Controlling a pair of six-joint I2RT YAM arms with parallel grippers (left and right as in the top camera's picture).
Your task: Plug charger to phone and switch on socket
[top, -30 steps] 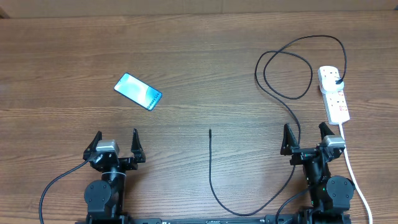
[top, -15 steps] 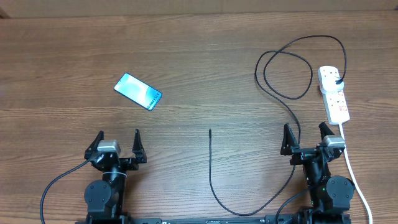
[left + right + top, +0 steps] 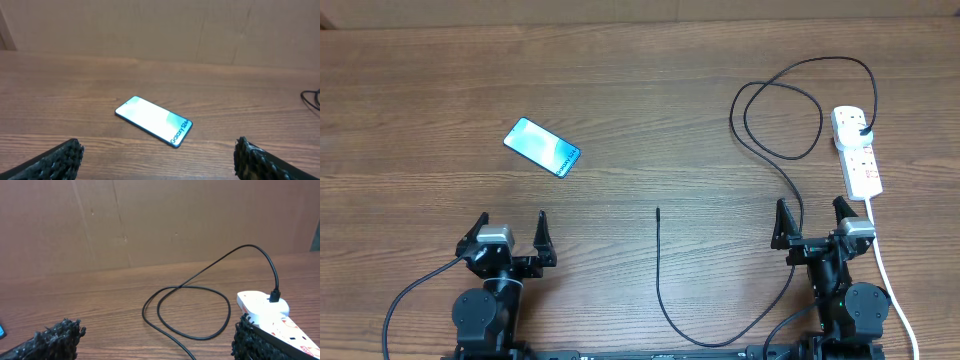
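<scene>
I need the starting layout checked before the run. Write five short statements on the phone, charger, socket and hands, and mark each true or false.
1. The phone lies screen up, lit. True.
2. The charger has its tip in the phone. False: the tip lies loose on the table, apart from the phone.
3. The charger's plug sits in the socket. True.
4. The left hand holds the phone. False: it is open and empty, and the phone lies beyond it.
5. The right hand is open. True.
</scene>
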